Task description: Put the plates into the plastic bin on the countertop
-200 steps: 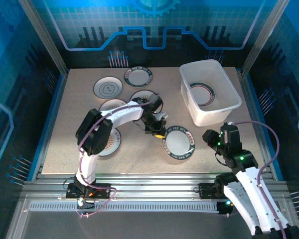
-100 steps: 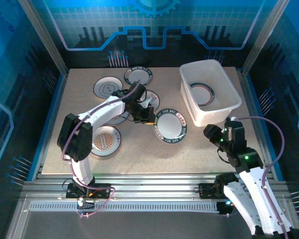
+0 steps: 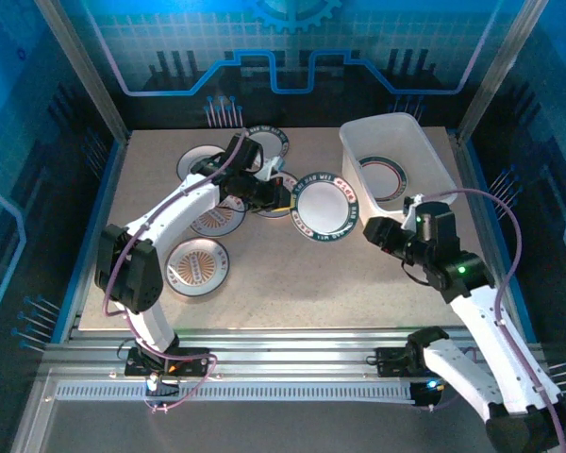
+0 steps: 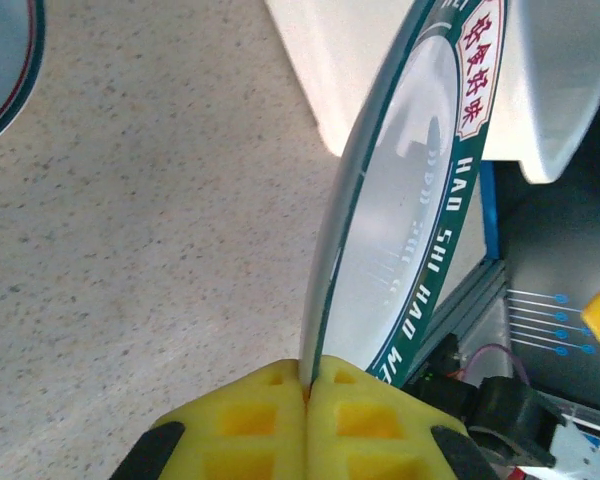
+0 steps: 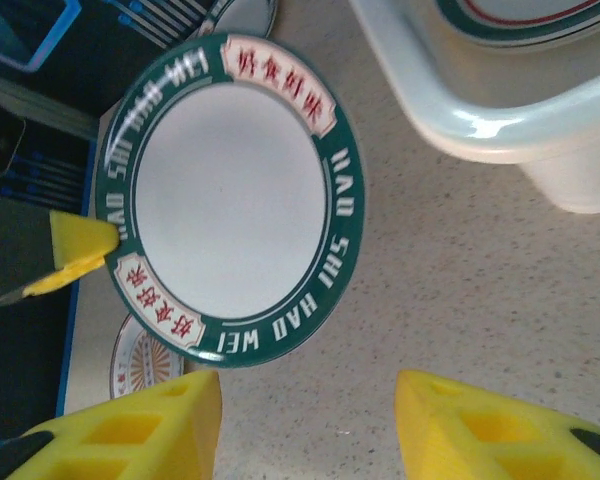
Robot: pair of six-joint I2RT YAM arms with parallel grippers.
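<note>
A white plate with a dark green lettered rim (image 3: 326, 207) (image 5: 230, 195) hangs above the countertop (image 3: 292, 283), just left of the plastic bin (image 3: 351, 165). My left gripper (image 3: 285, 200) (image 4: 307, 385) is shut on its left rim, and the plate stands edge-on (image 4: 420, 200) in the left wrist view. My right gripper (image 3: 373, 231) (image 5: 305, 410) is open, close to the plate's right side and not touching it. The bin (image 5: 500, 110) holds one green-rimmed plate (image 3: 387, 177). A sunburst plate (image 3: 196, 265) lies at front left.
More plates lie at the back left: a grey-motif one (image 3: 198, 165), a green-rimmed one (image 3: 264, 142) and sunburst ones (image 3: 217, 219) partly under the left arm. The right arm crosses the bin's near corner. Blue edges and metal rails frame the countertop.
The left gripper has lifted the green-rimmed plate from the middle of the countertop and carried it backwards to the bin's side. The right arm has swung left towards it.
</note>
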